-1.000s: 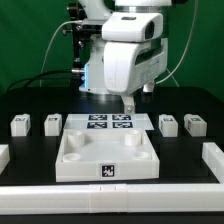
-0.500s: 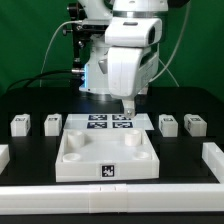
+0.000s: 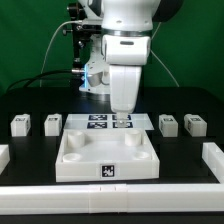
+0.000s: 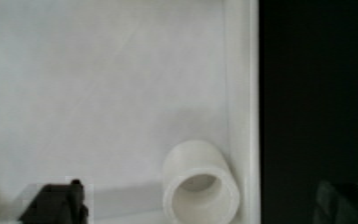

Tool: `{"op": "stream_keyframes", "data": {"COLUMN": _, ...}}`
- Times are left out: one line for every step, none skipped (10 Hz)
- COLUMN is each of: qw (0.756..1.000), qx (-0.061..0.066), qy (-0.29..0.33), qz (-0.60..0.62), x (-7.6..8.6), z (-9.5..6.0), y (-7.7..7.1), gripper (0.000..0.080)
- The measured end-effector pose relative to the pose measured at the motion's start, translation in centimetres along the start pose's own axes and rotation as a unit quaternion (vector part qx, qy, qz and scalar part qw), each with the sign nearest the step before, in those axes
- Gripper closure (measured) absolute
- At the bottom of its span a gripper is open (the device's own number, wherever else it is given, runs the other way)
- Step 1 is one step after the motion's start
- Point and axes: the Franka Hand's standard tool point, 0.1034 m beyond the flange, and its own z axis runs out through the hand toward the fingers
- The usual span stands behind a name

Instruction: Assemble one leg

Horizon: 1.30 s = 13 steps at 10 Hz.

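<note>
Four small white legs with tags stand on the black table. Two are at the exterior view's left (image 3: 19, 125) (image 3: 52, 123) and two at its right (image 3: 168, 125) (image 3: 194, 124). The large white tray-like piece (image 3: 75, 158) lies between them. My gripper (image 3: 121, 113) hangs over the tray's far edge, open and empty, apart from every leg. In the wrist view its dark fingertips (image 4: 53, 203) stand wide apart, the gripper (image 4: 202, 205) being over a round corner socket (image 4: 197, 180) of the tray. No leg shows in the wrist view.
The marker board (image 3: 100, 122) lies just behind the tray, under the gripper. White rails border the table at the exterior view's right (image 3: 212, 155), left (image 3: 3, 155) and front (image 3: 110, 195). Cables hang behind the arm.
The arm has turned the gripper, and the gripper has shifted slightly toward the exterior view's left. The legs and tray have not moved.
</note>
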Motion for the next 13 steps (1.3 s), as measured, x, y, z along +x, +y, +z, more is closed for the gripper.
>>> {"op": "stream_keyframes", "data": {"qw": 1.0, "qx": -0.001, "qy": 0.0, "qz": 0.002, "x": 0.1, "z": -0.1, "y": 0.1, "gripper": 0.015}}
{"op": "stream_keyframes", "data": {"qw": 1.0, "qx": -0.001, "qy": 0.0, "qz": 0.001, "x": 0.1, "z": 0.0, "y": 0.1, "gripper": 0.015}}
{"op": "stream_keyframes", "data": {"qw": 1.0, "qx": 0.0, "qy": 0.0, "qz": 0.002, "x": 0.0, "z": 0.0, "y": 0.0, "gripper": 0.015}}
{"op": "stream_keyframes", "data": {"qw": 1.0, "qx": 0.001, "qy": 0.0, "qz": 0.001, "x": 0.0, "z": 0.1, "y": 0.0, "gripper": 0.015}}
{"op": "stream_keyframes", "data": {"qw": 0.999, "qx": 0.0, "qy": -0.003, "qz": -0.053, "x": -0.4, "z": 0.6, "y": -0.1, "gripper": 0.015}}
{"op": "stream_keyframes", "data": {"qw": 0.996, "qx": -0.004, "qy": -0.004, "qz": -0.09, "x": -0.6, "z": 1.3, "y": -0.4, "gripper": 0.015}}
{"op": "stream_keyframes", "data": {"qw": 0.995, "qx": -0.006, "qy": -0.002, "qz": -0.101, "x": -0.7, "z": 1.6, "y": -0.6, "gripper": 0.015}}
{"op": "stream_keyframes", "data": {"qw": 0.995, "qx": -0.006, "qy": -0.001, "qz": -0.101, "x": -0.9, "z": 1.9, "y": -1.0, "gripper": 0.015}}
{"op": "stream_keyframes", "data": {"qw": 0.995, "qx": 0.001, "qy": 0.001, "qz": -0.098, "x": -1.1, "z": 2.6, "y": -1.3, "gripper": 0.015}}
{"op": "stream_keyframes", "data": {"qw": 0.995, "qx": 0.006, "qy": 0.002, "qz": -0.096, "x": -1.2, "z": 3.2, "y": -1.5, "gripper": 0.015}}
{"op": "stream_keyframes", "data": {"qw": 0.995, "qx": 0.012, "qy": 0.003, "qz": -0.095, "x": -1.2, "z": 3.9, "y": -1.6, "gripper": 0.015}}
{"op": "stream_keyframes", "data": {"qw": 0.995, "qx": 0.017, "qy": 0.004, "qz": -0.094, "x": -1.2, "z": 4.4, "y": -1.8, "gripper": 0.015}}
{"op": "stream_keyframes", "data": {"qw": 0.995, "qx": 0.021, "qy": 0.005, "qz": -0.093, "x": -1.3, "z": 4.8, "y": -1.9, "gripper": 0.015}}
